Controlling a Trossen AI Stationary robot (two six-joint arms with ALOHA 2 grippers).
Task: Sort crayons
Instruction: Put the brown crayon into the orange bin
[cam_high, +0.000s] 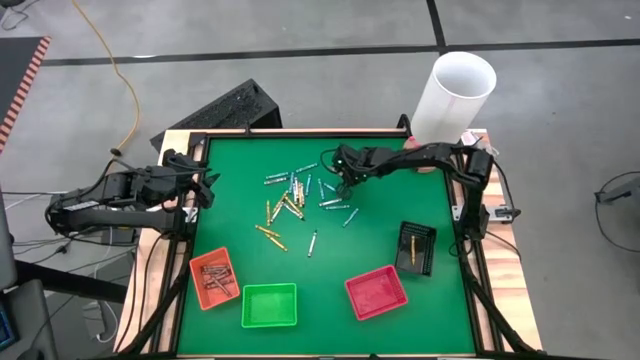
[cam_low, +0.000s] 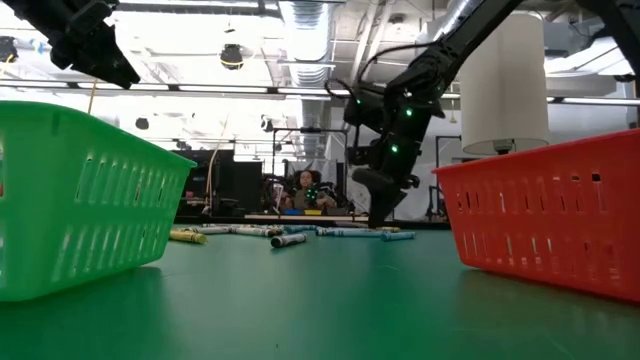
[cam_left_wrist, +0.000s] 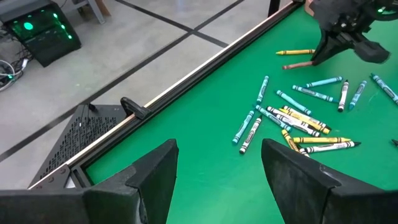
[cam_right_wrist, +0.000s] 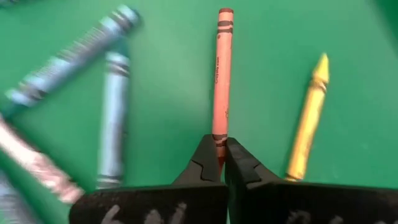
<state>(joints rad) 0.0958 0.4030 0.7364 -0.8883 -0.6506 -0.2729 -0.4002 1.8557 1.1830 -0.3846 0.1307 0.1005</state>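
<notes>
Many crayons (cam_high: 300, 200) lie scattered on the green table top, mostly toward its far middle; they also show in the left wrist view (cam_left_wrist: 298, 121). My right gripper (cam_high: 345, 182) is down at the table among them, shut on a reddish-brown crayon (cam_right_wrist: 221, 74). A yellow crayon (cam_right_wrist: 308, 124) and light blue crayons (cam_right_wrist: 115, 118) lie on either side of it. My left gripper (cam_high: 205, 185) is open and empty, held high over the table's left edge. My right gripper pinches the reddish-brown crayon by its near end (cam_right_wrist: 219, 140) between its two fingertips (cam_right_wrist: 205, 158). The fingers slant down from above and run along the crayon's length. The rest of the crayon points away from the fingers, low over or on the green top; I cannot tell which.
Along the near side stand an orange tray (cam_high: 214, 278) with reddish-brown crayons, a green tray (cam_high: 269, 305) and a red tray (cam_high: 376, 292). A black tray (cam_high: 415, 247) at the right holds a yellow crayon. A white cylinder (cam_high: 455, 95) stands beyond the far right corner.
</notes>
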